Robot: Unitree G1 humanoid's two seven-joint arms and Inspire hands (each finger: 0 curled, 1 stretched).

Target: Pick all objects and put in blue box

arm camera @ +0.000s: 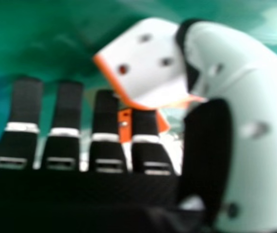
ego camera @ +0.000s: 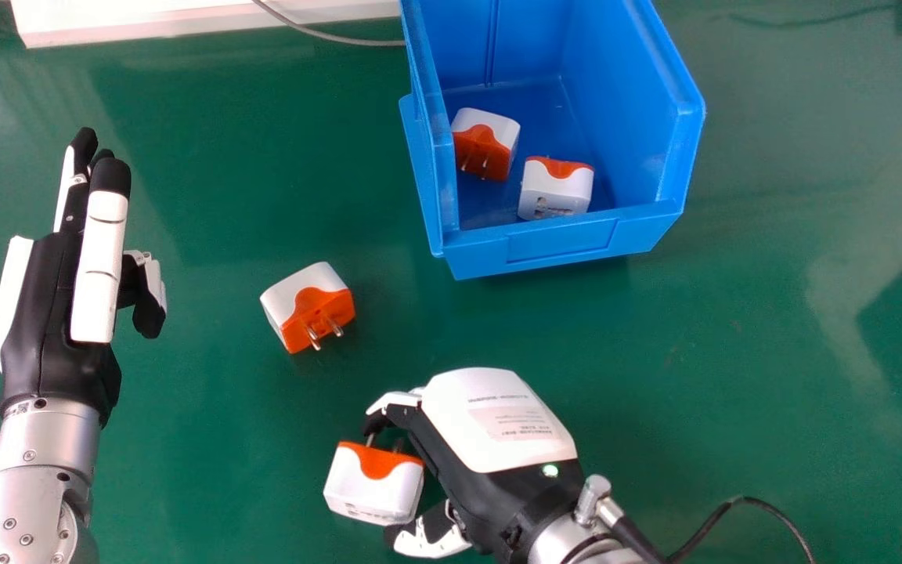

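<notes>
Green tabletop [ego camera: 216, 172] spreads right across the frame, with a white slab [ego camera: 146, 22] along its upper left edge and a thin grey cable [ego camera: 326, 34] running from there to the box. That blue box [ego camera: 564, 239] sits at the upper centre, a bit to the right, its open top showing two white-and-orange plug adapters inside: one [ego camera: 498, 129] against the left wall, the other [ego camera: 561, 188] just beside it, close to the front wall.

Down at the lower centre, the robot's right hand [ego camera: 490, 431] has its fingers and thumb bent in around the near adapter [ego camera: 373, 489], fingertips by its prongs and the thumb at its other side. From the right hand view I can see the thumb [arm camera: 254, 97] up against its white body; whether it's clear of the table, I can't tell.

Another one, the loose adapter [ego camera: 302, 301], lies on the table left of centre, between the two hands, prongs facing the lower right. Over at the left of the frame, the left hand [ego camera: 52, 290] is wide open and holding nothing, fingers straight towards the top.
</notes>
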